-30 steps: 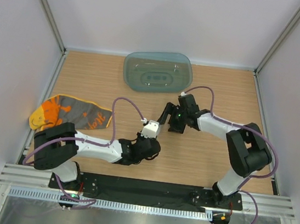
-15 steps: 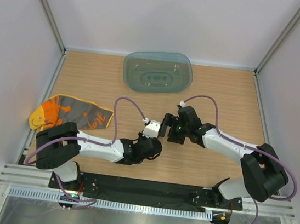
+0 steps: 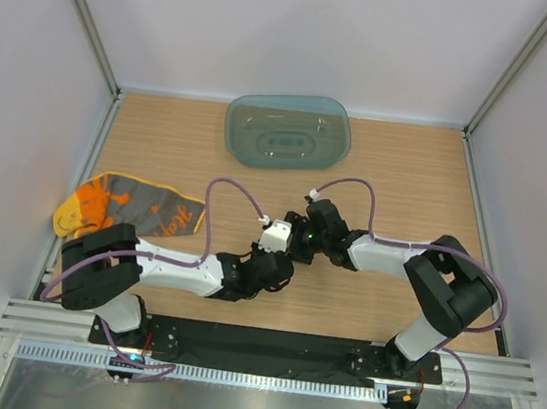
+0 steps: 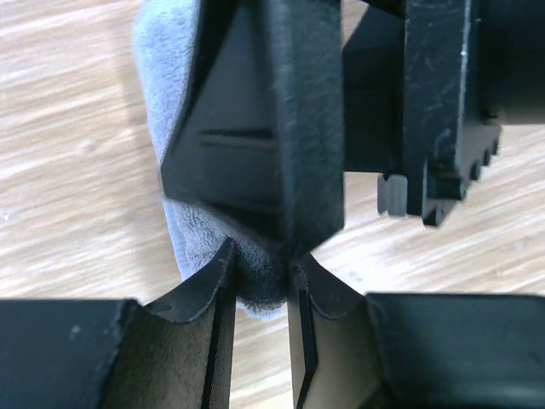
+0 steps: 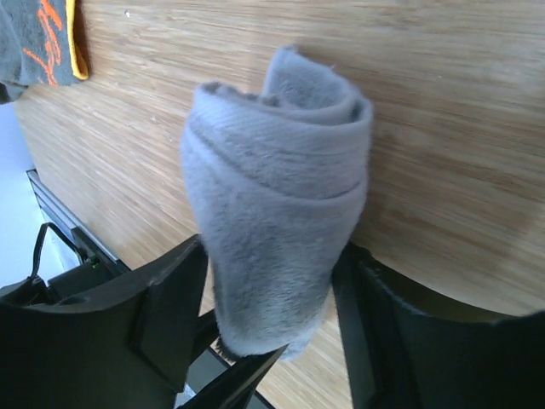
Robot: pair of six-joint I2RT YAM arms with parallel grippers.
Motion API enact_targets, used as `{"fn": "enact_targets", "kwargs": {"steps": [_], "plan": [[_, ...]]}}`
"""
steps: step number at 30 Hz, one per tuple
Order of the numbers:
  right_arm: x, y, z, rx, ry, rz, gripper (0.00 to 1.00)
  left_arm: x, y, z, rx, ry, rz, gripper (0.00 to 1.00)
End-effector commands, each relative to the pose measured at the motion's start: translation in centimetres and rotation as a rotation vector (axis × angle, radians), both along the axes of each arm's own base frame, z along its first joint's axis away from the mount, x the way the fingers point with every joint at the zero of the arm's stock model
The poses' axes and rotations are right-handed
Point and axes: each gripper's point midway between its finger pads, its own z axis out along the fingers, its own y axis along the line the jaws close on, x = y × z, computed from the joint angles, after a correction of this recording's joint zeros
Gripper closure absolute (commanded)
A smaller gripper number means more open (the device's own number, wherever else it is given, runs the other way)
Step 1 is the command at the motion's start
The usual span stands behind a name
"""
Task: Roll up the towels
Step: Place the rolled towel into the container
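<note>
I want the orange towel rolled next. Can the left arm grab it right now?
Probably not yet. The left gripper is pinching the rolled grey towel, so it is busy. The orange towel lies uncovered beside that arm, so the way looks free once it lets go.

Tray (image 3: pixel 290 116) behind rolled towel (image 5: pixel 272 213); flat towel (image 3: pixel 127 205) far left.

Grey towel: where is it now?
The grey towel, rolled, is in the middle of the table: left claw pinches one end, right claw straddles it. Only wrist views show it.
</note>
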Motion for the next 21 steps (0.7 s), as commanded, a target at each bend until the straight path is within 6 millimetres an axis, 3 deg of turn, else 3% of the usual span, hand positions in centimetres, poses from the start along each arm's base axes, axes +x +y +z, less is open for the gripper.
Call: {"fn": "enact_targets", "kwargs": {"steps": [1, 5, 6, 7, 9, 10, 11, 13, 14, 15, 16, 18, 19, 21], "plan": [[-0.3, 0.6, -0.8, 0.017, 0.001, 0.006, 0.36, -2.9, 2.3, -2.7, 0.060, 0.136, -0.034, 0.99], [-0.5, 0.7, -0.9, 0.025, 0.009, 0.016, 0.88, -2.6, 2.5, -1.8, 0.020, 0.143, -0.020, 0.98], [-0.5, 0.8, -0.8, 0.026, 0.007, 0.019, 0.91, -2.6, 2.6, -1.7, 0.024, 0.146, -0.021, 0.97], [-0.3, 1.0, -0.4, 0.023, 0.004, 0.027, 0.94, -2.5, 2.3, -0.9, 0.008, 0.142, -0.023, 0.95], [0.1, 1.2, 0.1, 0.006, -0.019, 0.049, 0.99, -2.6, 2.9, -0.2, 0.031, 0.145, -0.024, 0.79], [0.9, 1.4, 1.1, 0.001, -0.028, 0.050, 0.99, -2.5, 2.8, 1.3, 0.001, 0.129, -0.025, 0.74], [1.5, 1.5, 1.9, -0.001, -0.046, 0.055, 0.99, -2.5, 2.9, 2.4, -0.010, 0.120, -0.024, 0.61], [2.9, 1.6, 4.0, -0.020, -0.084, 0.083, 0.99, -2.7, 3.8, 4.2, -0.014, 0.107, -0.026, 0.45], [3.9, 1.3, 5.0, -0.020, -0.102, 0.080, 0.99, -2.6, 3.9, 6.6, -0.066, 0.080, -0.031, 0.30], [4.7, 1.3, 6.0, -0.014, -0.112, 0.092, 0.99, -2.9, 4.9, 7.1, -0.036, 0.084, -0.041, 0.27], [5.9, 1.5, 8.2, -0.016, -0.150, 0.114, 0.99, -2.8, 5.5, 7.8, -0.031, 0.081, -0.034, 0.25], [8.4, 0.6, 9.8, -0.021, -0.172, 0.105, 0.99, -2.9, 7.2, 9.9, -0.017, 0.055, -0.026, 0.24], [9.6, 0.9, 12.4, -0.002, -0.209, 0.132, 0.99, -2.9, 7.8, 10.7, -0.018, 0.041, -0.019, 0.24], [11.9, -0.1, 14.0, 0.001, -0.230, 0.125, 0.99, -2.9, 9.8, 12.2, -0.019, 0.006, 0.012, 0.22]]}}
